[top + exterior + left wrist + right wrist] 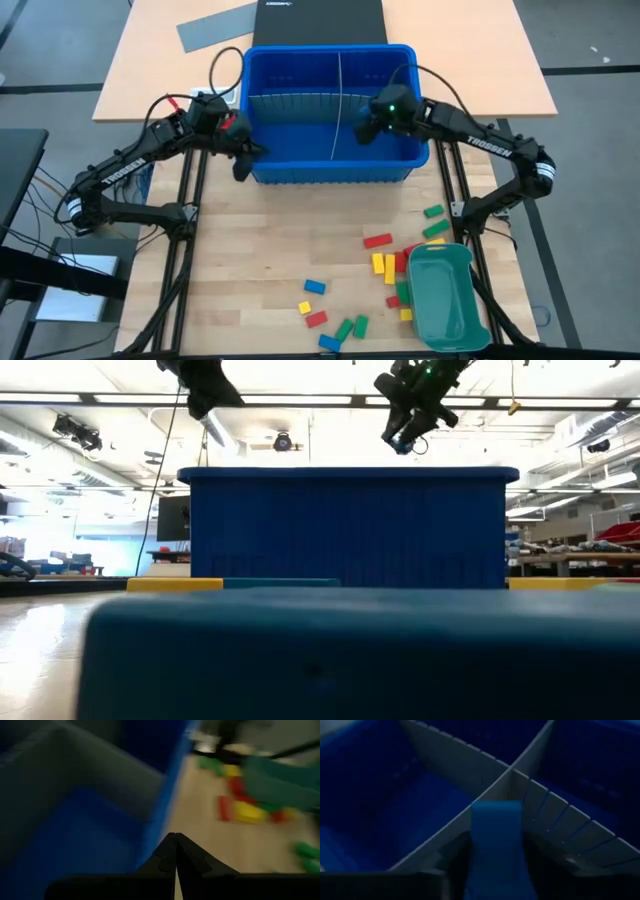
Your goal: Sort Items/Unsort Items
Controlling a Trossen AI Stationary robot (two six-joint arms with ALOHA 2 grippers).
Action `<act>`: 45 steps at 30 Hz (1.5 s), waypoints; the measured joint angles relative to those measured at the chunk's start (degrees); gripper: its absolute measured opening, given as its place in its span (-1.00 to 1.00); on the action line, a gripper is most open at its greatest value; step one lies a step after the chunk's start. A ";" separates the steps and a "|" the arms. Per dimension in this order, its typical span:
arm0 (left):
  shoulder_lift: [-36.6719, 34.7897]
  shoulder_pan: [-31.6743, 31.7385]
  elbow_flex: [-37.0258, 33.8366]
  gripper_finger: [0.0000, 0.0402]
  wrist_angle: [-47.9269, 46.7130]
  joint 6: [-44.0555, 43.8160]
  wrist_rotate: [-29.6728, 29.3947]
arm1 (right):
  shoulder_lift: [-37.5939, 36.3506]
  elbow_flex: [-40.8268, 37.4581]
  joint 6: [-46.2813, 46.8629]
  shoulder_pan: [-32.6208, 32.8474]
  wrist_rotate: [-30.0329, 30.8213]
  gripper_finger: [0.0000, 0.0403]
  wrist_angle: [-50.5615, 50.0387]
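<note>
Mostly hidden: right gripper [495, 865] opening around blue block [496, 840] over bin [330, 170]; left gripper [175, 855] clenched.

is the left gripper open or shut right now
Shut: in the left wrist view the left gripper's dark fingers meet along a thin seam, with nothing between them.

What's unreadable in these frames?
- Blue bin floor: the low view shows only its front wall; a blurred teal shape across the foreground hides the table.
- Right gripper over the bin: the wrist view shows a blue block between its fingers; gripped or released is unclear.
- Loose blocks: blurred in the left wrist view.
</note>
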 joint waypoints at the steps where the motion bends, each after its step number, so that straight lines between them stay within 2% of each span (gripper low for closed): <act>1: 0.00 -0.56 0.00 -0.93 -0.08 -0.02 2.70 | 0.00 0.00 1.06 -0.68 -0.75 0.08 0.34; 3: 0.00 -2.30 0.00 -0.91 -0.36 -0.05 5.03 | -0.10 0.00 1.57 -1.50 -3.46 0.34 0.80; 6: 0.60 -6.24 0.00 -0.83 -1.79 -0.04 5.00 | -0.52 0.00 1.57 -1.96 -6.25 0.63 0.81; 10: 2.74 -12.68 0.00 -0.65 -2.97 -0.04 4.53 | -1.20 -0.02 1.54 -1.88 -6.66 0.76 0.24; 18: 10.51 -26.78 0.00 -0.25 -2.86 -0.85 3.27 | -1.62 -0.02 -1.40 -1.85 -9.83 0.63 -0.71; 25: 18.06 -36.70 0.00 -0.07 -2.16 -4.23 -6.39 | -1.62 -0.02 -4.02 -1.85 -12.60 0.52 -0.98; 34: 29.17 -45.37 0.00 -0.01 8.51 -11.73 -4.53 | -1.62 -0.01 -4.27 -1.83 -17.23 0.51 -4.68; 45: 39.94 -52.97 -0.02 -0.01 20.73 -21.04 -9.62 | -1.64 -0.02 -7.00 -1.83 -18.24 0.49 -6.63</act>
